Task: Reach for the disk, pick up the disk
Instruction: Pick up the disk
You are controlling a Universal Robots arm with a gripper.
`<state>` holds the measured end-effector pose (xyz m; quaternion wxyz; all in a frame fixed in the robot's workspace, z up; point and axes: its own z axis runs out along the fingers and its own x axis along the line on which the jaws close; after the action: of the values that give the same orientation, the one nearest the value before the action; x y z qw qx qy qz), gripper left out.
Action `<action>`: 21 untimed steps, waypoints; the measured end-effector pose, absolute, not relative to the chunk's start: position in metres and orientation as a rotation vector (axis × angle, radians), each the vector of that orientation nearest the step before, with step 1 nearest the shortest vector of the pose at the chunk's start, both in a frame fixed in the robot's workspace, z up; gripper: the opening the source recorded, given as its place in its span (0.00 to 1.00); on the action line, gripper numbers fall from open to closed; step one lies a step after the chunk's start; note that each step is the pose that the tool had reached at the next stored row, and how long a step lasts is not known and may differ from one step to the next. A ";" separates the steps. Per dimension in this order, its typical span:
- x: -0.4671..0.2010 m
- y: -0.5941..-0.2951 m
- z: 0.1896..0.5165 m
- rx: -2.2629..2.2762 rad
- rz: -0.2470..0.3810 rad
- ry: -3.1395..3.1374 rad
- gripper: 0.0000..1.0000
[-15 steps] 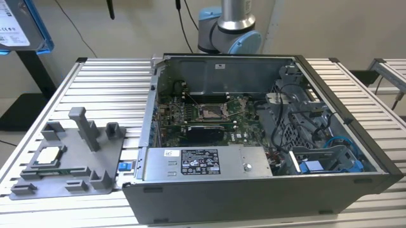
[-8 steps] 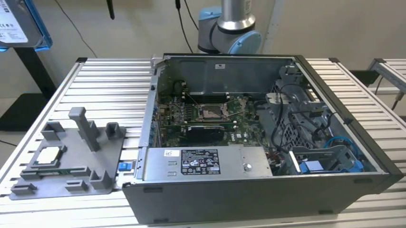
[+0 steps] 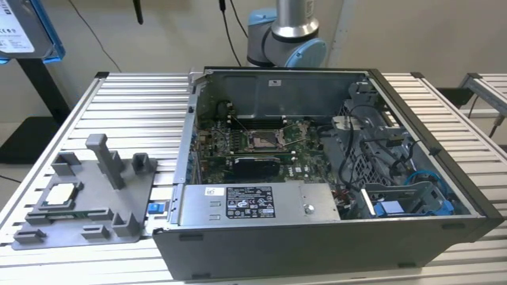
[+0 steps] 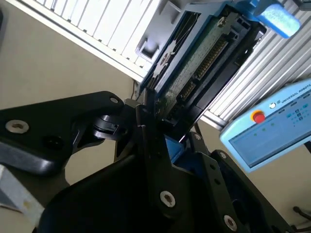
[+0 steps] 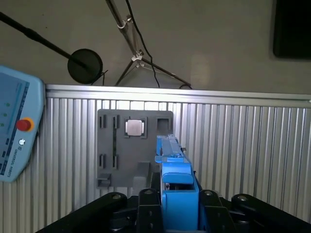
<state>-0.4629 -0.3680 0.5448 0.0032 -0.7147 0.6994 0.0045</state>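
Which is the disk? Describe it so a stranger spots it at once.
From the open computer case on the metal table, look past the grey tray to the exterior view's upper left corner. There the gripper holds the disk off the table. Unlike the small square chip on the tray, it is flat and silver with a white label in a bright blue frame.

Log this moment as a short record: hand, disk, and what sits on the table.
hand: shut on the disk
disk: held clear of the slatted table, blue frame showing
tray: grey, on the table, holds a small square chip
case: open computer case beside the tray
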 end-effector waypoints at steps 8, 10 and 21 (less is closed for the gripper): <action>-0.460 -0.368 0.545 -2.241 0.014 2.193 0.00; -0.457 -0.368 0.545 -2.241 0.014 2.193 0.00; -0.434 -0.368 0.545 -2.241 0.014 2.193 0.00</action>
<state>-0.4343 -0.3680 0.5453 0.0031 -0.7147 0.6994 0.0045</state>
